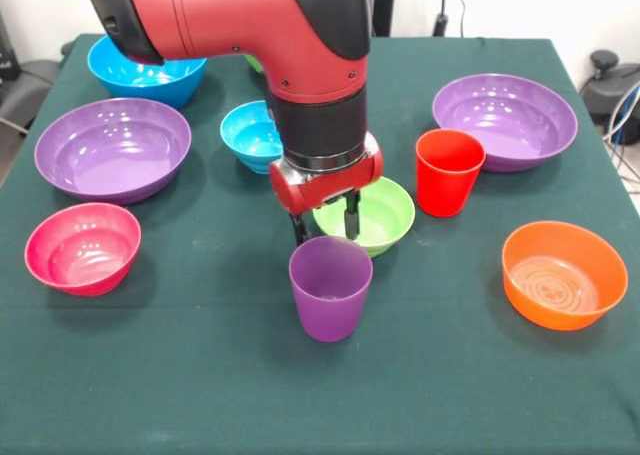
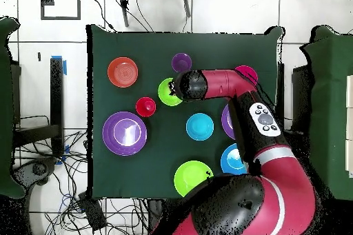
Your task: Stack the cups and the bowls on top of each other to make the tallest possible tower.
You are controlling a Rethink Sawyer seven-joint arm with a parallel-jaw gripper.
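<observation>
Cups and bowls are spread singly over the green desk (image 1: 200, 375); nothing is seen stacked. The purple cup (image 1: 330, 288) stands upright near the front edge, mouth up, and is seen empty. Just behind it the small green bowl (image 1: 372, 215) sits, and the tool (image 1: 325, 225) is lowered between the two, over the bowl's near rim. Two dark fingers (image 1: 352, 215) are seen pointing down with a wide gap between them; nothing is held in that gap. One finger appears inside the bowl's rim, the other outside it, though contact with the rim cannot be made out.

The red cup (image 1: 448, 171) stands upright just beside the green bowl, apart from it. A wide purple bowl (image 1: 505, 120) lies behind the red cup, and the orange bowl (image 1: 564, 275) is set near the front corner on that side. On the other side the pink bowl (image 1: 83, 248), a second wide purple bowl (image 1: 112, 148) and a large blue bowl (image 1: 145, 72) are lined toward the back. A small blue bowl (image 1: 250, 135) is partly hidden behind the arm.

From overhead, a larger green bowl (image 2: 193, 178) is seen near the robot's base.
</observation>
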